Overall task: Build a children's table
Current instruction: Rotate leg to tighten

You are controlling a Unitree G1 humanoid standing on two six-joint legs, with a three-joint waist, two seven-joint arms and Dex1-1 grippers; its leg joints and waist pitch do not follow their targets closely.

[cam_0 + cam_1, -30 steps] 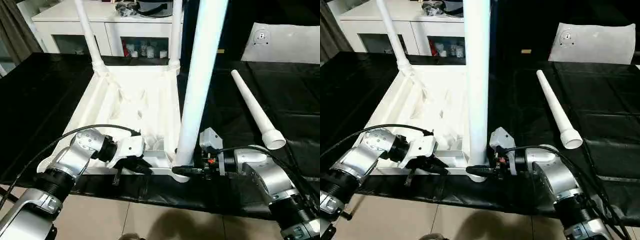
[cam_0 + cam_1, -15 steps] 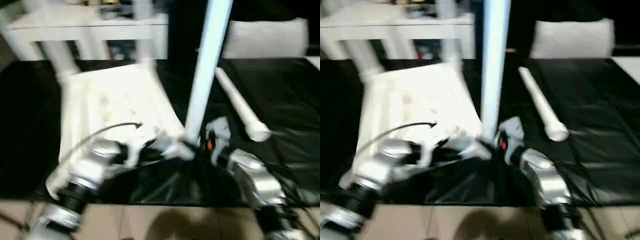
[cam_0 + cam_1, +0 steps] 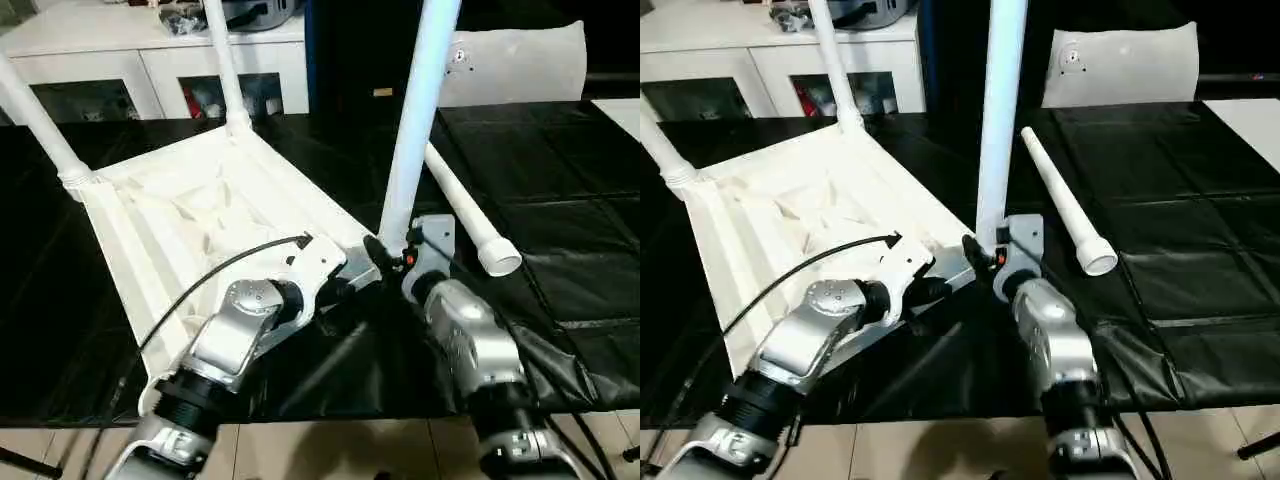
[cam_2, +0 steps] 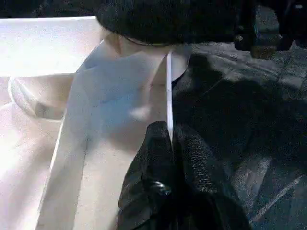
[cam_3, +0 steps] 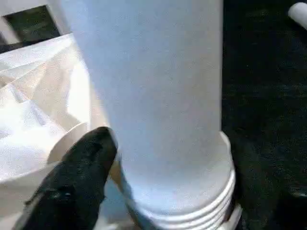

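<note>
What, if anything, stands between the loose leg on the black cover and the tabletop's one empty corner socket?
The left arm lies over the near edge of the tabletop, by that empty corner. The loose leg lies beyond the upright leg at the right tool.

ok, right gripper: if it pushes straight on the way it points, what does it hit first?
Most likely the upright white tapered tubular leg: the right gripper points at its threaded base, one black finger beside it. Whether it already touches is unclear.

Tabletop (image 3: 190,220) swung round on work table; both arms moved with it.
</note>
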